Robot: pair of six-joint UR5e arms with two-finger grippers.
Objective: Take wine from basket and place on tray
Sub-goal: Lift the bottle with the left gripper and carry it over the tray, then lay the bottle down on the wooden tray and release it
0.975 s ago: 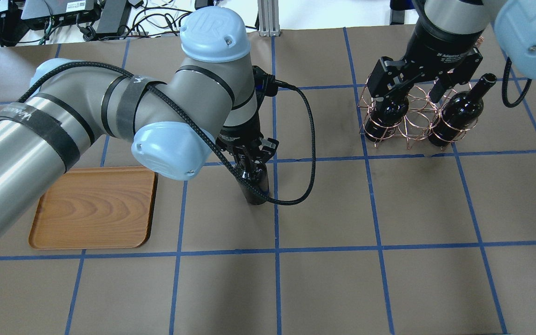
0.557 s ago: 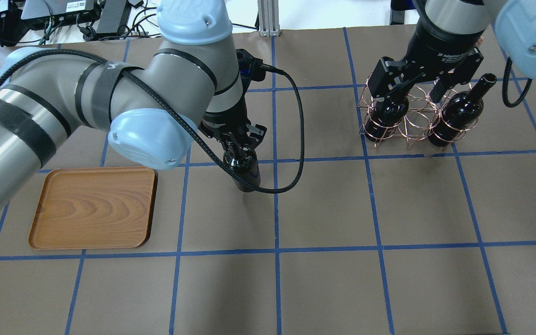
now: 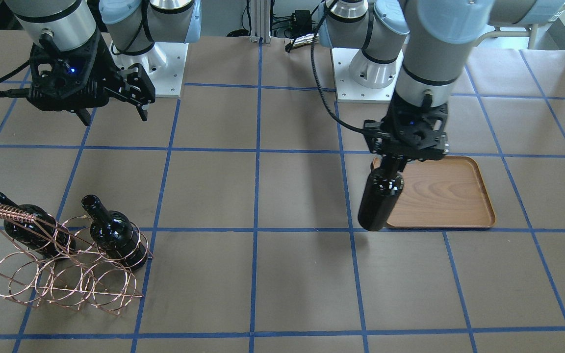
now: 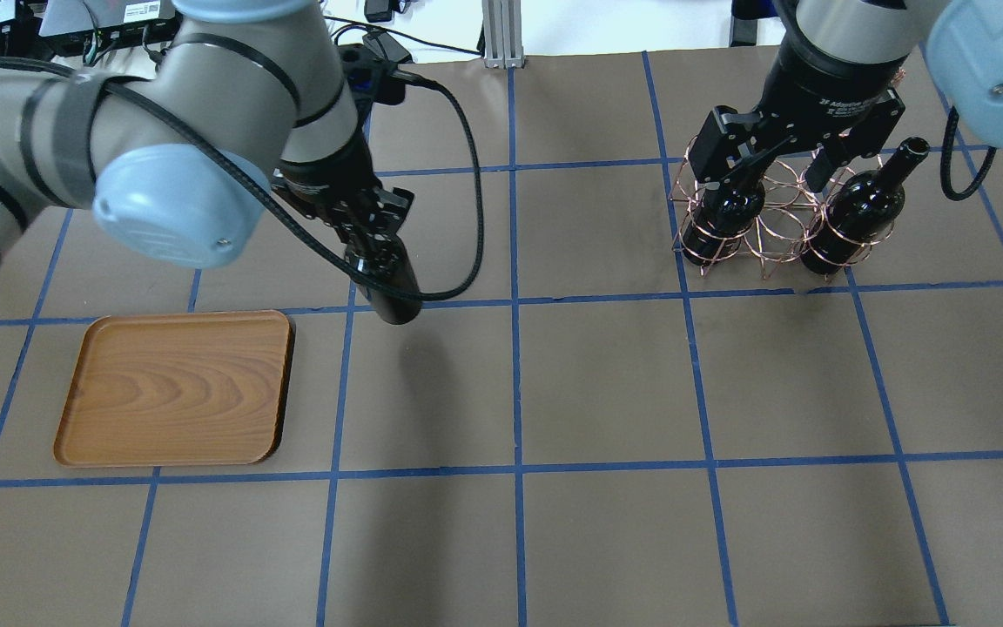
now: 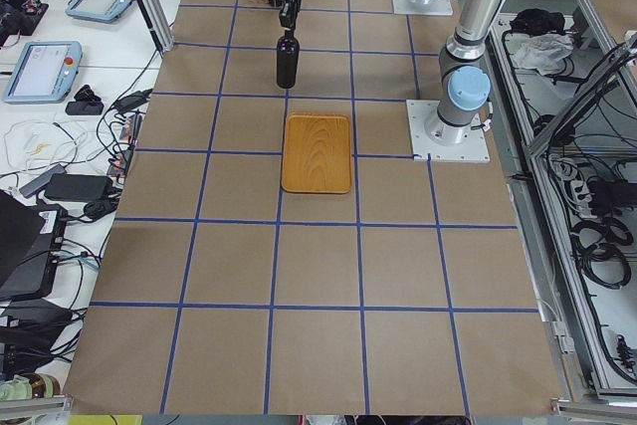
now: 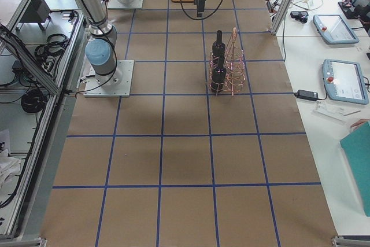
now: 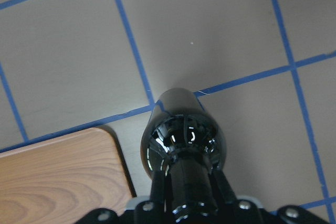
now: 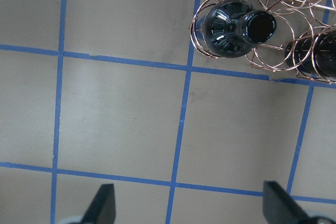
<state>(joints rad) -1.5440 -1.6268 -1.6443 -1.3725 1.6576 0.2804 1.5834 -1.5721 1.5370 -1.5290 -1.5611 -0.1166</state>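
Lower left, the copper wire basket (image 3: 66, 282) cradled two dark bottles (image 3: 115, 235); mid-right, the left gripper (image 3: 394, 164) clamped the wine bottle (image 3: 379, 203) by its neck, upright just beside the wooden tray (image 3: 459, 196); upper left, the right gripper (image 3: 115, 117) hung spread wide.

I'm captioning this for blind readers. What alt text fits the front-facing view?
The left tool holds a dark wine bottle by its neck, near the wooden tray. Two more bottles sit in the copper wire basket; the right tool is open.
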